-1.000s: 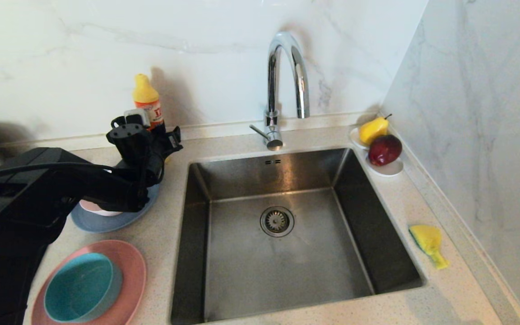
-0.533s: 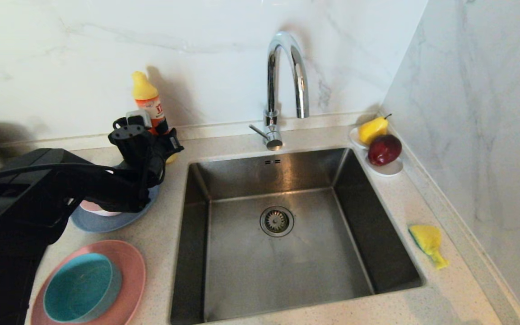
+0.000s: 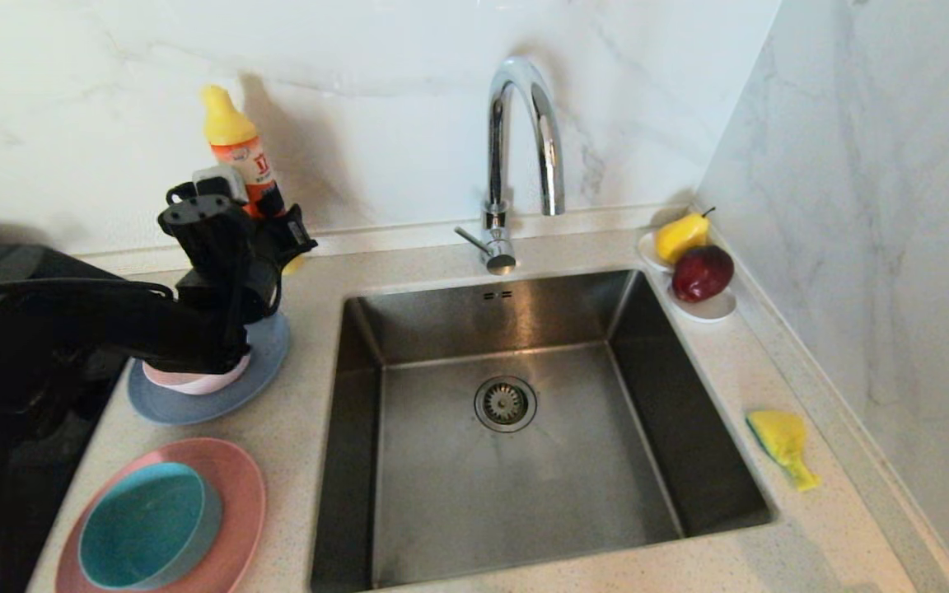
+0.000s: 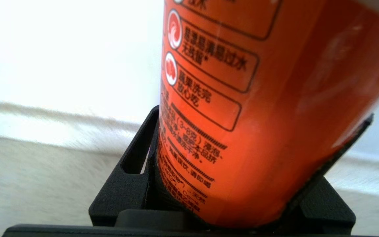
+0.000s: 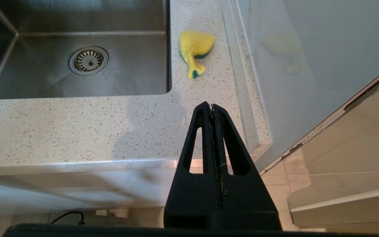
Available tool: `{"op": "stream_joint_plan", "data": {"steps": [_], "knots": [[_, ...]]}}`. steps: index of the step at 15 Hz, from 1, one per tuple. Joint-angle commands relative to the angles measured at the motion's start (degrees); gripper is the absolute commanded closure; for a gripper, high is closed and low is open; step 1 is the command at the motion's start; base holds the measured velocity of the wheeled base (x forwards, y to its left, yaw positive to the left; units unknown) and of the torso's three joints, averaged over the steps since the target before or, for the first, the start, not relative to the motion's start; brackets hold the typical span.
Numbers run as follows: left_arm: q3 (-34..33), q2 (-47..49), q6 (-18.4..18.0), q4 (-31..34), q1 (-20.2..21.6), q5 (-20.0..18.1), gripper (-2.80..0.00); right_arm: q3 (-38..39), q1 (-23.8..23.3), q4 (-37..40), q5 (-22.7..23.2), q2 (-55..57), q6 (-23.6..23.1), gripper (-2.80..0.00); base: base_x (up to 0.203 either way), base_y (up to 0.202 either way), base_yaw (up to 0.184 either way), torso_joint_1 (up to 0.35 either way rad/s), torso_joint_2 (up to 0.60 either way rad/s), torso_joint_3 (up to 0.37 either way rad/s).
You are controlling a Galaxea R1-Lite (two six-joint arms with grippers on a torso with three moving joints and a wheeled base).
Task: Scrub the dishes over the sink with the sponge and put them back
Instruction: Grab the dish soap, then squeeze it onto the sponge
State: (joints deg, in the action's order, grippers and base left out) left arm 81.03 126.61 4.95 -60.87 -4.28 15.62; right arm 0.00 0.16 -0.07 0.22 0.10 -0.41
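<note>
My left gripper (image 3: 267, 221) is shut on an orange dish-soap bottle (image 3: 236, 156) with a yellow cap and holds it up off the counter, left of the sink (image 3: 441, 494). The left wrist view shows the bottle (image 4: 275, 98) wedged between both fingers (image 4: 137, 171). Under the arm sits the pale pink bowl (image 3: 198, 381) on the grey-blue plate (image 3: 194, 405). Nearer me, the teal bowl (image 3: 145, 523) rests on the salmon-pink plate (image 3: 242, 494). The sponge (image 3: 779, 441) (image 5: 196, 49) lies on the counter right of the sink. My right gripper (image 5: 211, 106) is shut and empty, off the counter's front edge.
A chrome gooseneck faucet (image 3: 516, 140) stands behind the sink, with the round drain (image 3: 506, 403) in the basin's middle. A small white dish (image 3: 709, 309) holding a pear (image 3: 680, 236) and a red apple (image 3: 701, 273) sits at the back right corner. Marble walls close the back and right.
My left gripper closed on the soap bottle, then lifted it up and slightly left off the counter. The right arm has not moved.
</note>
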Motion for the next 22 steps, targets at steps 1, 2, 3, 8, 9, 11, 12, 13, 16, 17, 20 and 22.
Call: {"op": "stream_joint_plan", "data": {"steps": [1,2,3,8,9,11,12,13,16,17,20,22], "knots": [[-4.88,-10.81,0.04,0.6,-0.83,0.23,0.0,0.0,0.02,-0.01,0.04,-0.01,-0.03,0.0,0.0,0.0,0.0,0.0,0.0,0.0],[-7.05,-15.05,0.05,1.75,-1.47,0.32,0.0,0.0,0.02,-0.01,0.04,-0.01,-0.03,0.0,0.0,0.0,0.0,0.0,0.0,0.0],[-8.81,-19.21,0.06,3.34,-2.23,0.58,0.0,0.0,0.02,-0.01,0.04,-0.01,-0.03,0.0,0.0,0.0,0.0,0.0,0.0,0.0],[-13.38,-41.97,-0.63,22.98,-9.73,2.33,0.0,0.0,0.02,-0.01,0.04,-0.01,-0.03,0.0,0.0,0.0,0.0,0.0,0.0,0.0],[-13.38,-46.39,-1.57,29.26,-12.57,2.52,0.0,0.0,0.02,-0.01,0.04,-0.01,-0.03,0.0,0.0,0.0,0.0,0.0,0.0,0.0],[-12.24,-53.02,-5.13,41.27,-20.22,2.97,0.0,0.0,0.02,-0.01,0.04,-0.01,-0.03,0.0,0.0,0.0,0.0,0.0,0.0,0.0],[-10.92,-54.78,-7.32,45.13,-23.95,3.53,0.0,0.0,0.02,-0.01,0.04,-0.01,-0.03,0.0,0.0,0.0,0.0,0.0,0.0,0.0],[-9.59,-55.66,-9.57,47.05,-27.02,3.97,0.0,0.0,0.02,-0.01,0.04,-0.01,-0.03,0.0,0.0,0.0,0.0,0.0,0.0,0.0],[-7.47,-56.33,-15.86,50.58,-34.76,4.46,0.0,0.0,0.02,-0.01,0.04,-0.01,-0.03,0.0,0.0,0.0,0.0,0.0,0.0,0.0],[-7.19,-56.27,-17.59,52.87,-36.76,4.43,0.0,0.0,0.02,-0.01,0.04,-0.01,-0.03,0.0,0.0,0.0,0.0,0.0,0.0,0.0],[-4.82,-52.15,-18.41,55.03,-39.64,3.78,0.0,0.0,0.02,-0.01,0.04,-0.01,-0.03,0.0,0.0,0.0,0.0,0.0,0.0,0.0],[-1.69,-47.91,-18.4,54.8,-43.0,3.96,0.0,0.0,0.02,-0.01,0.04,-0.01,-0.03,0.0,0.0,0.0,0.0,0.0,0.0,0.0]]}}
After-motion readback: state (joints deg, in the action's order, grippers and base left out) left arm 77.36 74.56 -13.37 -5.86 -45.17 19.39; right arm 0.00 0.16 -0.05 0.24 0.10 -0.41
